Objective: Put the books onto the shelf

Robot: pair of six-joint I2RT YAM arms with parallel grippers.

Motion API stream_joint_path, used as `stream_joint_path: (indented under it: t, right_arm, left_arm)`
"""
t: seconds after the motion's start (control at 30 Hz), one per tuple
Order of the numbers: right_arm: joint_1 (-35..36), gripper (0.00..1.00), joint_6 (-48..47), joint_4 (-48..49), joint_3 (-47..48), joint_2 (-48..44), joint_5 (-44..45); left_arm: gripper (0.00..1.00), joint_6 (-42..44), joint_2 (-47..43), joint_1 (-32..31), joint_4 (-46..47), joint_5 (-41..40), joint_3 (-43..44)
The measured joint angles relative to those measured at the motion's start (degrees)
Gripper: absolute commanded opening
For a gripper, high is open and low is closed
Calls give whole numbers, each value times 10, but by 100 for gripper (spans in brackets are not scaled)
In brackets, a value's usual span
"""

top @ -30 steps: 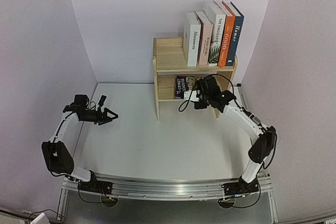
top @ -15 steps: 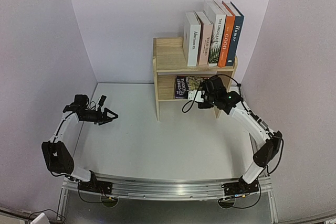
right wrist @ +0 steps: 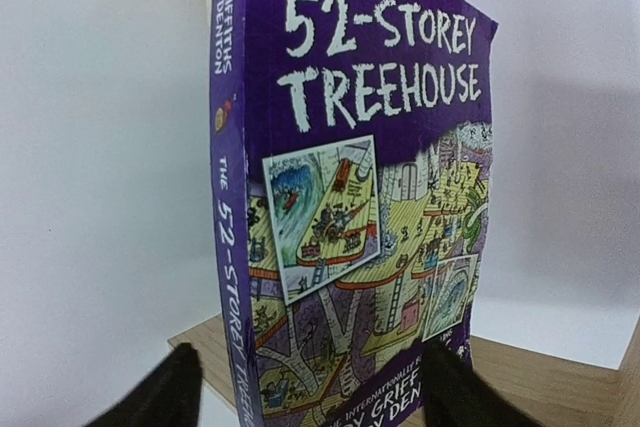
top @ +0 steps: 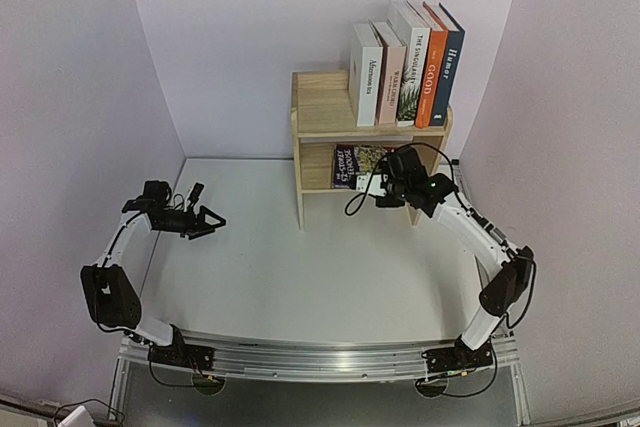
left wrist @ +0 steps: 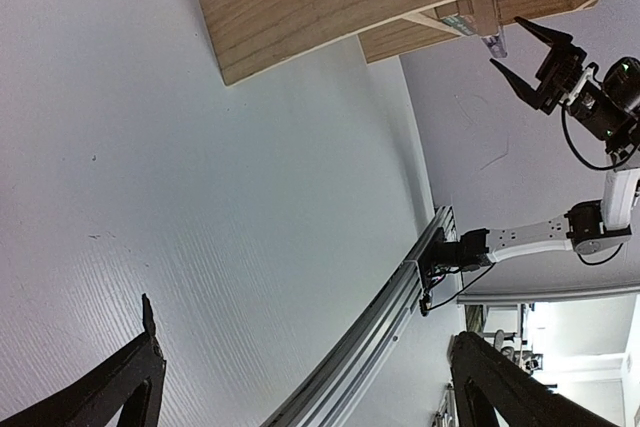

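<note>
**Right jaws straddle a Treehouse paperback on the lower tier**

The wooden shelf (top: pixel 322 107) stands at about one o'clock on the table (top: pixel 300 267), against the back wall. On its top board a row of five books (top: pixel 405 67) stands upright. They are packed toward the three o'clock end, with the orange "GOOD" (top: pixel 431 72) and the dark blue "Humor" (top: pixel 451 62) outermost. A thin paperback stands on the lower tier, near its middle.

The right gripper (top: pixel 380 187) sits at the mouth of that lower tier, at the paperback's four o'clock. Its wrist camera shows the purple "52-Storey Treehouse" book (right wrist: pixel 350 197) upright on the wooden board, spine toward nine o'clock. The fingers (right wrist: pixel 170 392) flank its lower end. The jaws are part-way apart, and a sliver of gap shows between the nine o'clock finger and the spine. The other finger overlaps the cover's lower corner, and it is hard to say whether it touches.

The left gripper (top: pixel 207 219) hovers over the table at nine o'clock, well apart from the shelf. Its jaws are spread wide and it is holding nothing.
</note>
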Motion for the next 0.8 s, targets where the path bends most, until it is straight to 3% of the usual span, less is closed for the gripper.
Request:
stream_joint_path:
  t: [0.57, 0.8]
  right_arm:
    - [-7, 51, -4, -4, 58, 52, -1]
    - [-12, 36, 2, -4, 64, 65, -2]
  left_arm:
    - [100, 1, 0, 0, 0, 0, 0]
    - [100, 8, 0, 0, 0, 0, 0]
